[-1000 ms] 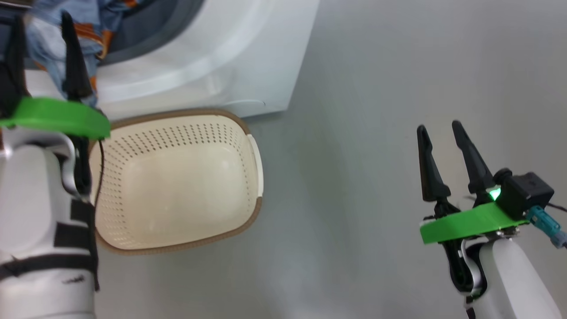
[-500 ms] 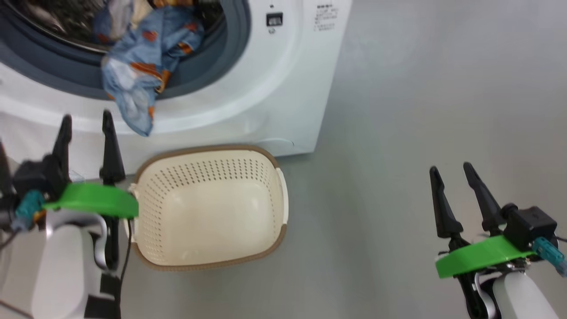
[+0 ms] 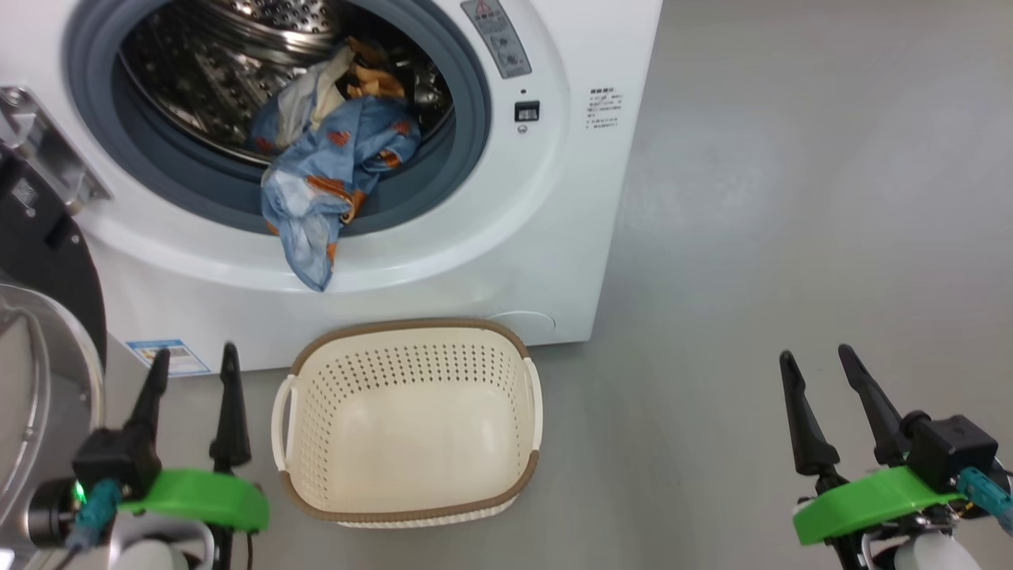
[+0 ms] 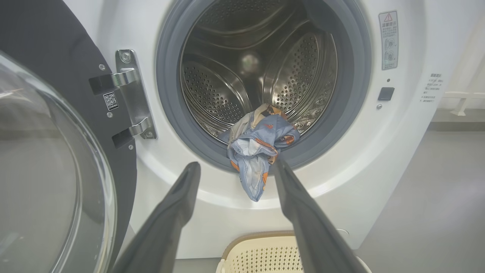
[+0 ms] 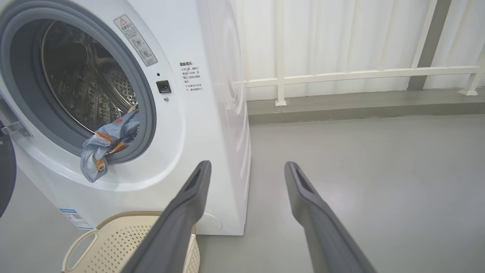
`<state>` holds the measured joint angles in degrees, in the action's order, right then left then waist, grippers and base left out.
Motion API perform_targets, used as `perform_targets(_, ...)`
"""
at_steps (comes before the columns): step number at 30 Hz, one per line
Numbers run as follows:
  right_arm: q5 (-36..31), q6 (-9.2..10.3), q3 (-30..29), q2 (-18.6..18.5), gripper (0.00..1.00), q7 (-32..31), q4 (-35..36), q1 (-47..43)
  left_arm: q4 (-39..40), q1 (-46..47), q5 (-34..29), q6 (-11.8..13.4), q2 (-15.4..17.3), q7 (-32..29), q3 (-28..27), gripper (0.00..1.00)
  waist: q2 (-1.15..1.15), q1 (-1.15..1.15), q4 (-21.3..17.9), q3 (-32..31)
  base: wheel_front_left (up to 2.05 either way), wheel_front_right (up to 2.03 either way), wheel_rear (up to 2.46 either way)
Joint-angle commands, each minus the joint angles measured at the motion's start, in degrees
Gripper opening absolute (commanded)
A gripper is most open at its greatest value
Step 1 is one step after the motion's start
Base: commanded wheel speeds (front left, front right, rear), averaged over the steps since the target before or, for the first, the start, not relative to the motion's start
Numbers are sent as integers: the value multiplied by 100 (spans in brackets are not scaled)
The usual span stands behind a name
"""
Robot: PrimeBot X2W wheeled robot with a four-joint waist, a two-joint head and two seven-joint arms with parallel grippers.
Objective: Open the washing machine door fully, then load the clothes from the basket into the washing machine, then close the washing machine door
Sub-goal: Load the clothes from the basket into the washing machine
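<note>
The white washing machine (image 3: 546, 206) stands with its door (image 3: 36, 261) swung wide to the left; the door (image 4: 49, 159) shows its black rim and glass bowl. Light-blue printed clothes (image 3: 324, 182) lie in the drum mouth, one end drooping over the grey gasket; the clothes (image 4: 255, 155) hang the same way in the left wrist view, and the clothes (image 5: 102, 149) show in the right wrist view. The cream basket (image 3: 407, 423) sits empty on the floor before the machine. My left gripper (image 3: 194, 368) is open, left of the basket. My right gripper (image 3: 819, 368) is open, far right over bare floor.
Grey floor (image 3: 752, 237) stretches to the right of the machine. A white railing (image 5: 360, 74) and a raised kerb run along the back wall. A blue label sticker (image 3: 168, 356) is low on the machine's front.
The head camera has tilted up, bringing the drum and open door into view. My left gripper has drawn back from the machine.
</note>
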<state>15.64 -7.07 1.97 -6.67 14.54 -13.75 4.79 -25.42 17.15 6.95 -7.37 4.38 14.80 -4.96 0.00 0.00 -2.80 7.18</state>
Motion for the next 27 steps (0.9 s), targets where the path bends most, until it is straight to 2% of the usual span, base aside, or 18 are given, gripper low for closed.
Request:
perform_targets(1,-16,-42,145,-107,100,46,121,-71,238,-94,-36,-11,152,19,-134,100,0,0,48,-112,0,0,0)
perform_targets(15,-34,-42,34,-134,100,46,179,-276,1055,-982,-96,-12,74,20,-326,100,0,0,143,-189,0,0,0)
perform_targets(27,-56,-42,-20,-116,100,46,202,-209,1297,-1052,-119,-9,-41,20,-506,100,0,0,133,-88,0,0,0)
